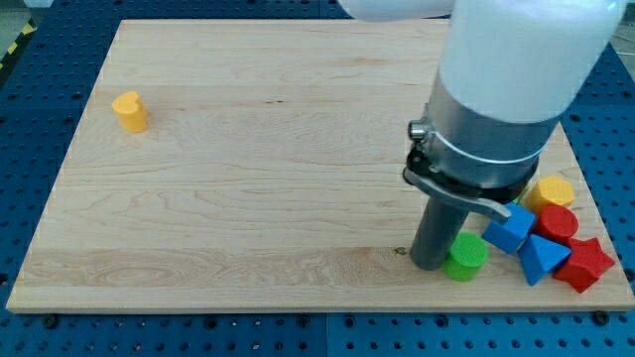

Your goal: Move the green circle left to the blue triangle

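My tip, a bare rod with no pincer to open or close, touches the green circle block on its left, so pushing risks shoving it rightward into the blue triangle block.

Yellow blocks two, blue blocks two, red blocks two, green circle one.
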You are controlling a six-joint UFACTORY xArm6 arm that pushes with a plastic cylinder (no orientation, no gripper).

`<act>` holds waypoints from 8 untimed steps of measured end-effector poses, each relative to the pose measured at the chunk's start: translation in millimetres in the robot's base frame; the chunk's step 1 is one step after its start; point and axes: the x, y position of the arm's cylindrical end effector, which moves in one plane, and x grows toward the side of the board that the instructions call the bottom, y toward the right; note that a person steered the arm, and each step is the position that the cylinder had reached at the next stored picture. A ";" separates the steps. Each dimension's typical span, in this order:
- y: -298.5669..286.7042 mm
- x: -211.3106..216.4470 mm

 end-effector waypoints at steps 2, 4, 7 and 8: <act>11.3 -5.1; 11.9 -12.8; 18.3 -19.8; 28.3 -20.1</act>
